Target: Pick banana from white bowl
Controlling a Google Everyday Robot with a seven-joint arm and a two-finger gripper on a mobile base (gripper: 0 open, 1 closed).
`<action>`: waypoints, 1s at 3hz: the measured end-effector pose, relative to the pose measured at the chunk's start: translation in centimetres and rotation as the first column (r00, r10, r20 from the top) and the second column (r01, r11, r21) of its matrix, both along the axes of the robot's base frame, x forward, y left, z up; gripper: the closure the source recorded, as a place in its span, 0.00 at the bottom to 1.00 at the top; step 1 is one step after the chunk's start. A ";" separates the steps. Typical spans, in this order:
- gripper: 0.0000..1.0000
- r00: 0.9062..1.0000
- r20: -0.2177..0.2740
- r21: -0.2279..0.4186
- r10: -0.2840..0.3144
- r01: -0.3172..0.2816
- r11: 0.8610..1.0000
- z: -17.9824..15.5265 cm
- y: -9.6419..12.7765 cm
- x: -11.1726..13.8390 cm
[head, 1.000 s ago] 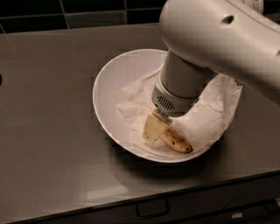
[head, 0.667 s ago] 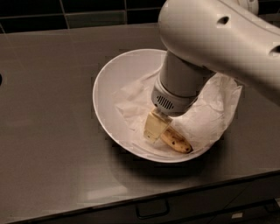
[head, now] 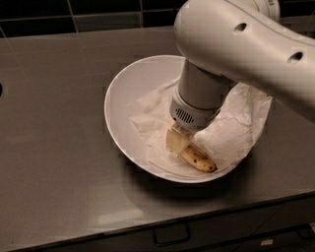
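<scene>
The banana (head: 199, 158), yellow with brown speckles, lies on crumpled white paper (head: 241, 123) inside the white bowl (head: 115, 83), near its front rim. My gripper (head: 176, 141) reaches down into the bowl from the large white arm (head: 236, 44). It sits right at the banana's left end and covers that end. The arm hides the back right part of the bowl.
The bowl stands on a dark grey counter (head: 49, 147). A dark tiled wall (head: 98, 10) runs along the back. The counter's front edge lies just below the bowl, with a drawer handle (head: 171, 235) under it.
</scene>
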State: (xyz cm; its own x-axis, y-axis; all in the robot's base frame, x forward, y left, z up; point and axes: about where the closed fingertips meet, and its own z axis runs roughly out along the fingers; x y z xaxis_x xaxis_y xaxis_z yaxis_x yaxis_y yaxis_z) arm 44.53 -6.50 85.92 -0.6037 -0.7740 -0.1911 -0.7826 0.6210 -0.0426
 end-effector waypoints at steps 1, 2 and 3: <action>0.50 1.000 0.000 0.000 0.000 0.000 1.000 0.0 0.0 0.0; 0.51 0.999 -0.041 0.058 -0.002 0.005 0.998 -0.8 -0.4 0.0; 0.44 0.994 -0.110 0.132 0.022 -0.008 0.991 -1.8 -0.4 0.1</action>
